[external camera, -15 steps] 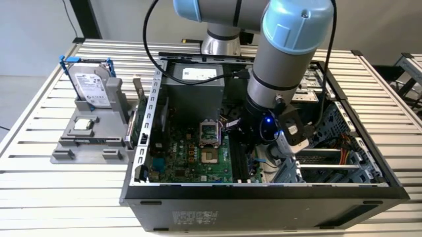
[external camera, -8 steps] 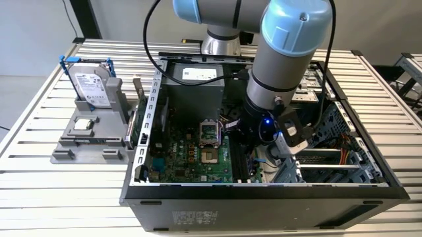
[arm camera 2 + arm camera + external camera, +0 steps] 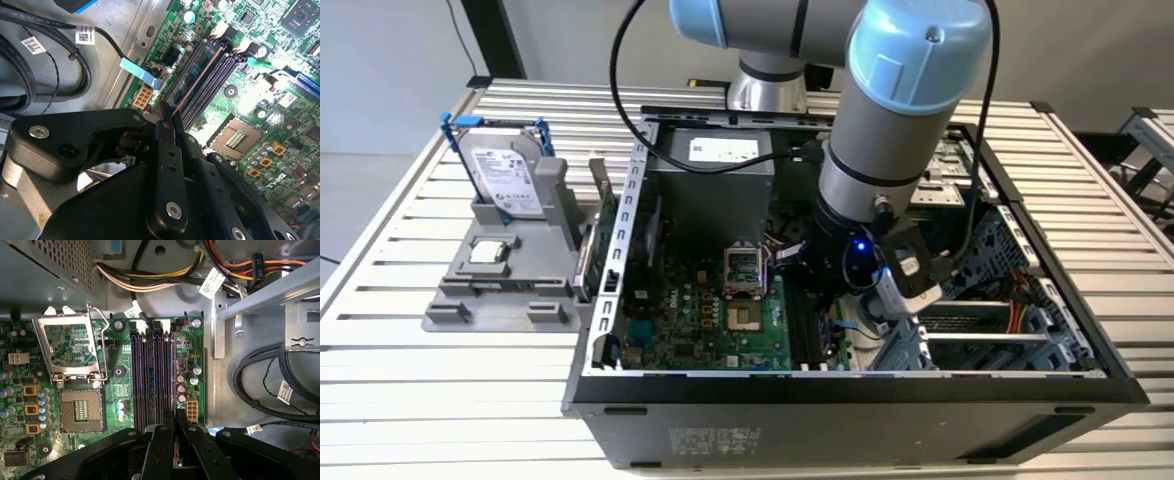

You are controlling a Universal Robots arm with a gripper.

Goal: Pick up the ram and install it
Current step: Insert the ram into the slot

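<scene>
My gripper (image 3: 831, 295) is down inside the open computer case (image 3: 854, 385), over the memory slots (image 3: 150, 375) of the green motherboard. In both wrist views its black fingers (image 3: 161, 440) stand close together, shut on the ram (image 3: 197, 77). I see the ram edge-on as a thin dark strip with a coppery line. The ram (image 3: 173, 390) lines up along the slot nearest the board's edge, next to the white connector (image 3: 192, 409). Whether it is seated or just above the slot I cannot tell.
The open CPU socket (image 3: 80, 410) with its raised metal frame lies beside the slots. Black cables (image 3: 270, 390) loop on the case floor past the board's edge. Outside the case, at the exterior view's left, a grey fixture (image 3: 494, 290) holds the silver hard drive (image 3: 507, 170).
</scene>
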